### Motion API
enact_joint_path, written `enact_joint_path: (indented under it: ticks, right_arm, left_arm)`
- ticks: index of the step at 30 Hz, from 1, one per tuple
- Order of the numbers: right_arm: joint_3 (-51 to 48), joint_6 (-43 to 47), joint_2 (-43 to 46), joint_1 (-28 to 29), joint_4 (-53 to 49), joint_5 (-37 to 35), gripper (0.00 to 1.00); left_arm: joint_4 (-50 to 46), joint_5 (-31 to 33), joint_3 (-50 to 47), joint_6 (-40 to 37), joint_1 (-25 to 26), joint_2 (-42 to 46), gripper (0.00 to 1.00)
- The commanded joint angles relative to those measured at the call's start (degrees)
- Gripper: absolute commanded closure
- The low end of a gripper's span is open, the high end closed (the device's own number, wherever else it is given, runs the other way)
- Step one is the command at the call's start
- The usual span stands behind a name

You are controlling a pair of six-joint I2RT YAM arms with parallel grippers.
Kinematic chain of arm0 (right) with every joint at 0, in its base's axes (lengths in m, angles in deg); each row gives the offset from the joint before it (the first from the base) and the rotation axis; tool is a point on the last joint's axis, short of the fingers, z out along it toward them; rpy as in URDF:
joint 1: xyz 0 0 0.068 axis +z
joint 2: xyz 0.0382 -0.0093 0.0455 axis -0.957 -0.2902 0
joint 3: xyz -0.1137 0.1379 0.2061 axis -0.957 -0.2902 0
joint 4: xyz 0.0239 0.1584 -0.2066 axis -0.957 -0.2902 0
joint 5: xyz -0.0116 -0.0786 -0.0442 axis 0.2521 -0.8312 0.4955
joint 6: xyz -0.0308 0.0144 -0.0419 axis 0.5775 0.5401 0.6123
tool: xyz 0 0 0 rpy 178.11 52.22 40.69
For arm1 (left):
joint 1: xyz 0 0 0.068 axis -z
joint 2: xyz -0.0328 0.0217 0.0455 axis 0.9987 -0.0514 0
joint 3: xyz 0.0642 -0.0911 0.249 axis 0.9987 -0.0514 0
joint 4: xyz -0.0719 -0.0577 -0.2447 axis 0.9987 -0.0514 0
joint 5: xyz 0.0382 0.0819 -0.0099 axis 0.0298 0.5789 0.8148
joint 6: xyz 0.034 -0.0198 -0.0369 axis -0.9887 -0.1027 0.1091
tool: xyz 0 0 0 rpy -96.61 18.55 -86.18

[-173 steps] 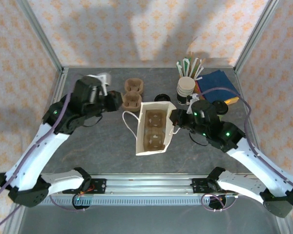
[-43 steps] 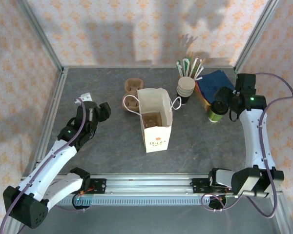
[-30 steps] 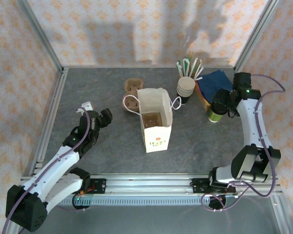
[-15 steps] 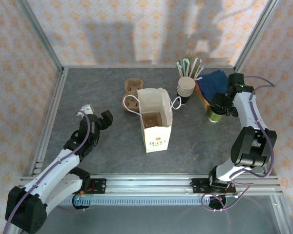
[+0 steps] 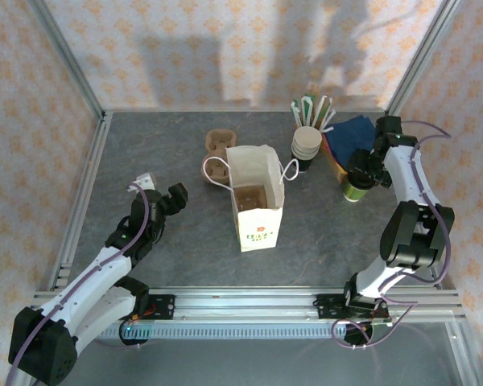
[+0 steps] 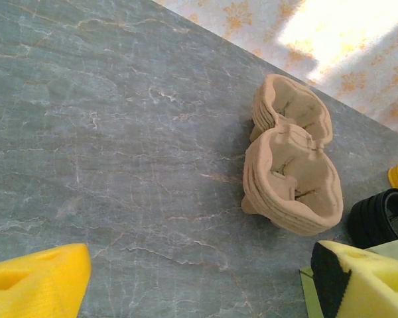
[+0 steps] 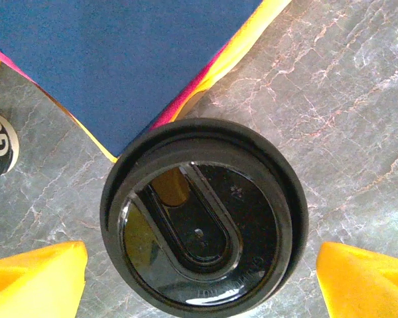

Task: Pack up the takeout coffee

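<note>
- Takeout coffee (image 5: 353,190) stands upright on the table (image 5: 145,153) at the right, well apart from the paper bag (image 5: 258,215) and just beside the blue napkin (image 5: 358,135).
- About six seconds back the bag was upright with both tools at its mouth; now it still stands upright mid-table, with a brown pulp carrier (image 5: 252,195) seated inside.
- Since then the right tool (image 5: 362,167) has swung out to the cup and hangs right over it; in the last second only the arm's elbow has folded closer.
- The left tool (image 5: 175,195) has drawn back to the left of the bag and sits low over bare table.
- From the right wrist, the right tool (image 7: 199,278) is spread wide, one yellow fingertip (image 7: 33,278) on each side of the black lid (image 7: 202,215), with a gap on both sides. The overhead view hides this.
- The lid is glossy round plastic with a raised rim and an oval recess.
- From the left wrist, the left tool (image 6: 192,285) is also spread wide with nothing between its tips.
- Ahead of it lies the spare carrier stack (image 6: 292,172), rough moulded pulp with two cup wells; the table is grey, veined like stone.
</note>
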Motion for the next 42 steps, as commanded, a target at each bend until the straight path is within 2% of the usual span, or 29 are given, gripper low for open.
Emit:
enact_joint_path:
  ticks: [1,12,29,39,42]
  right_arm:
    - [1.97,0.66,-1.14,-0.08,-1.60,-0.01,0.13]
    - [2.50,0.01,-3.47,-0.05,-2.64,-0.42,0.23]
    - [3.21,-1.39,-7.82,0.53,-7.47,-1.92,0.23]
    - [4.52,-1.41,-10.37,0.90,-7.80,-0.28,0.22]
    - [4.87,-1.58,-10.46,1.19,-7.75,-0.59,0.25]
  left_arm:
    - [2.49,-0.67,-0.95,1.89,-0.53,0.47,0.12]
    - [2.80,-0.76,-0.95,2.22,-0.52,-0.06,0.12]
    - [4.12,-2.20,-1.04,3.25,-0.52,-2.59,0.13]
    - [4.29,-3.57,0.01,3.48,-0.52,-4.44,0.13]
    - [4.12,-3.78,0.28,3.48,-0.52,-4.64,0.14]
